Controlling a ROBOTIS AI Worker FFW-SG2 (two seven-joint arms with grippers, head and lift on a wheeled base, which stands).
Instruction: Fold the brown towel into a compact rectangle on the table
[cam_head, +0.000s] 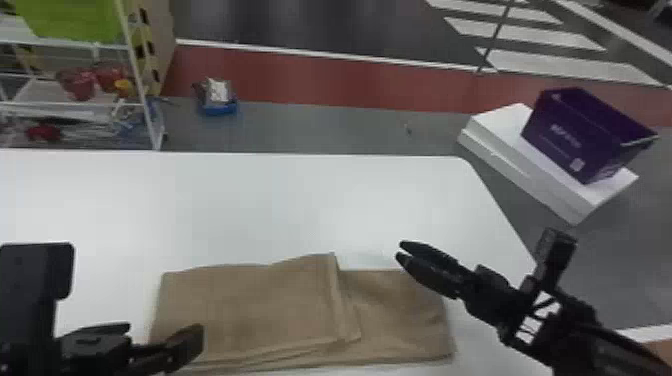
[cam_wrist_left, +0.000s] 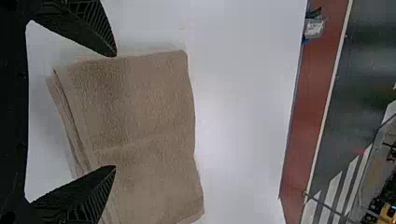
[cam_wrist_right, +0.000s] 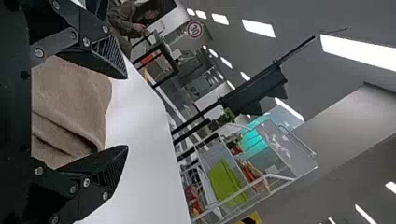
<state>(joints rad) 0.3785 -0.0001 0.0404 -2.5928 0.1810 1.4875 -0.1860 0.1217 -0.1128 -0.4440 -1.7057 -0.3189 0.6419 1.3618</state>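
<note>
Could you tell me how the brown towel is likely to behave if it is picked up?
The brown towel would probably droop floppily, since its folded layers already sag and ripple. Its fuzzy surface suggests it should not be slippery. The loose upper layer, ending partway across, might slide open if lifted alone.

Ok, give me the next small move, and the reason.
I'd lower the right gripper to pinch the right end of the towel, probably to fold it leftward: that end sticks out past the upper layers, so the rectangle isn't compact yet, and the gripper is open close by.
</note>
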